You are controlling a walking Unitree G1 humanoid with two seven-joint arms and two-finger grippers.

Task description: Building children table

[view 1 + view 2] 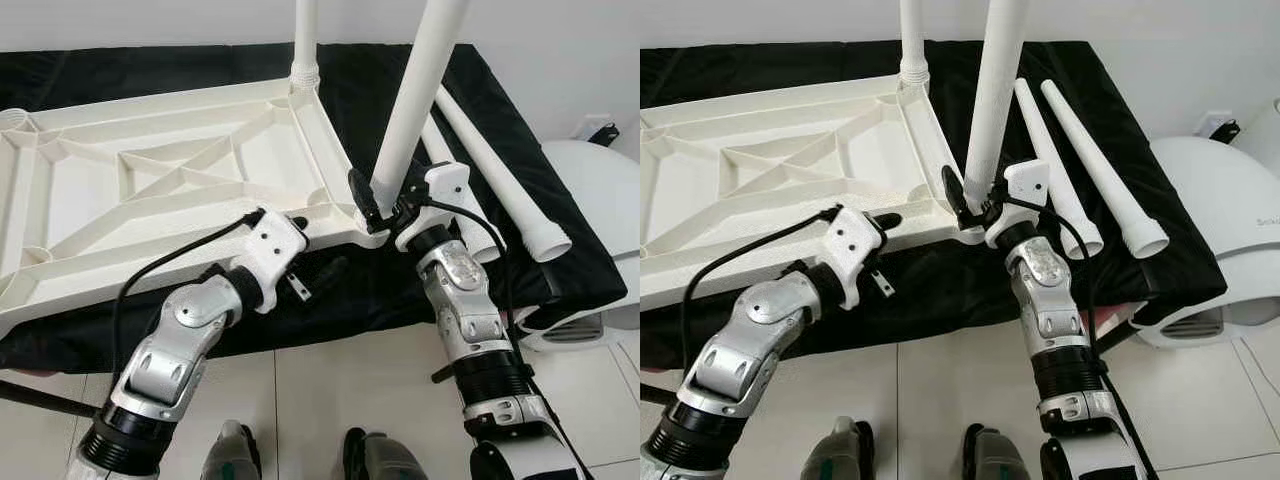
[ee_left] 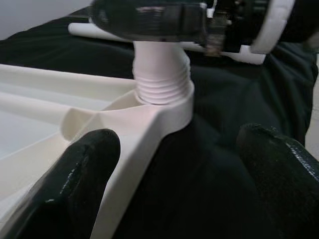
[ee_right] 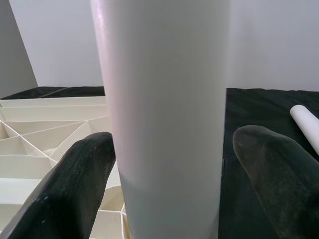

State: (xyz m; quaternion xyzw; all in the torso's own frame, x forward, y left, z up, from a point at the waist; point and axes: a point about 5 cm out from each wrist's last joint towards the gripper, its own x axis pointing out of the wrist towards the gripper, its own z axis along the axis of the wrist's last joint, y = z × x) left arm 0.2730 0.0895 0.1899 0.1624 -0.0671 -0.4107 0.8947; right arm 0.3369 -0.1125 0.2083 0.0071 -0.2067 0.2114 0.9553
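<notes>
Right gripper (image 1: 378, 203) holds open fingers around upright leg (image 1: 415, 100) at tabletop (image 1: 150, 175) corner.
Left gripper (image 1: 296, 228), fingers spread, sits at the near edge; 2 loose legs (image 1: 1095, 165) lie on black cloth (image 1: 1120, 260) far to the right; another leg (image 1: 305, 40) stands behind.

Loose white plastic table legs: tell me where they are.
Two loose white plastic table legs lie side by side on the black cloth, right of the upturned white tabletop, beyond the right gripper.
</notes>
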